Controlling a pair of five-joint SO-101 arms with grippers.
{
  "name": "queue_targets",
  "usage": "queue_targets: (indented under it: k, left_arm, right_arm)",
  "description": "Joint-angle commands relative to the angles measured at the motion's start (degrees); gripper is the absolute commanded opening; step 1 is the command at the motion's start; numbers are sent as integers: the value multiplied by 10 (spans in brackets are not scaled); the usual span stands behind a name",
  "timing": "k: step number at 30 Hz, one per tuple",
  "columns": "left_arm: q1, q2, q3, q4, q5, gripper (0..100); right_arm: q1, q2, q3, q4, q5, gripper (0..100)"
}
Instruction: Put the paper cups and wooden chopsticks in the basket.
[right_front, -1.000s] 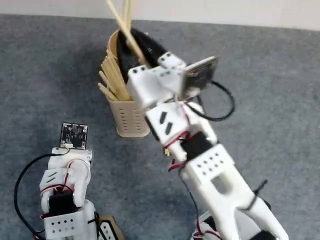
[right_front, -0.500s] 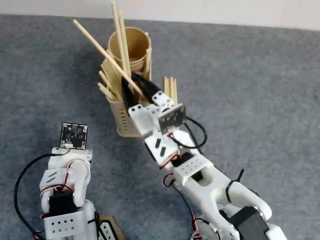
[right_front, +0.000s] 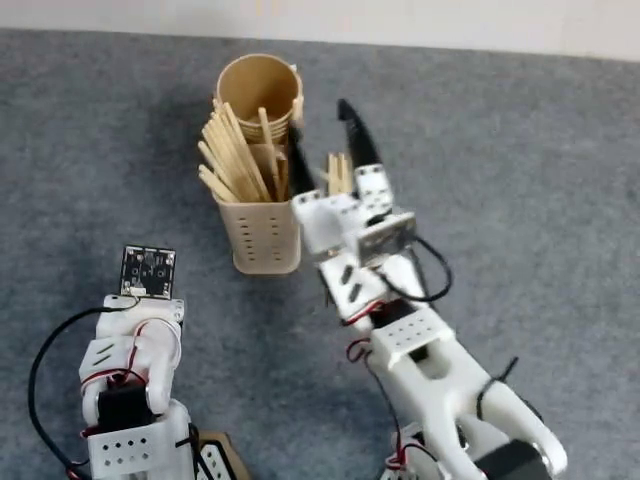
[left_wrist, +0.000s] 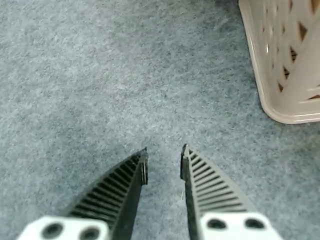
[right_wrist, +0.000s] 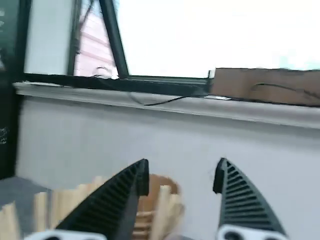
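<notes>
A beige perforated basket stands on the grey carpet, holding a bundle of wooden chopsticks and, at its far end, a stack of paper cups. My right gripper hangs open just right of the basket with nothing between its fingers. A few more chopsticks show beside it; I cannot tell what they rest on. The right wrist view has the open right gripper above the cups and chopsticks. My left gripper is open and empty low over the carpet, near a corner of the basket.
The left arm sits near the front left of the table. Grey carpet lies bare farther to the right of the basket and to its left. A pale wall edge runs along the back.
The right gripper held chopsticks upright over the basket, then let them go. They tipped over and now lie in the basket. The gripper opened and swung right. The left arm kept still.
</notes>
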Motion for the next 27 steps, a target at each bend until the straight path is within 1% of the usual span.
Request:
queue_targets:
  k: [1, 6, 11, 14, 16, 17, 19, 20, 24, 27]
  left_arm:
    - [7, -4, -3, -11, -4, 127]
    - [7, -4, -3, -11, -4, 127]
    - [7, -4, -3, -11, -4, 127]
    - [7, -4, -3, -11, -4, 127]
    - [7, -4, -3, -11, -4, 127]
    - [7, -4, -3, -11, -4, 127]
    - [7, -4, -3, -11, -4, 127]
    - [7, -4, -3, -11, -4, 127]
    - [7, -4, -3, -11, -4, 127]
    - [7, -4, -3, -11, -4, 127]
  right_arm:
    - [65, -56, 0, 71, 5, 184]
    - [139, -87, 14, 205, 4, 183]
    - [178, -90, 53, 383, 4, 181]
    - [188, -89, 52, 545, 6, 181]
    - [183, -89, 50, 669, 5, 181]
    - [173, -89, 47, 713, 4, 181]
    - [145, -88, 30, 752, -1, 181]
    - [132, -88, 25, 763, -19, 181]
    - [99, -88, 15, 771, -155, 183]
    - [87, -86, -6, 771, -187, 183]
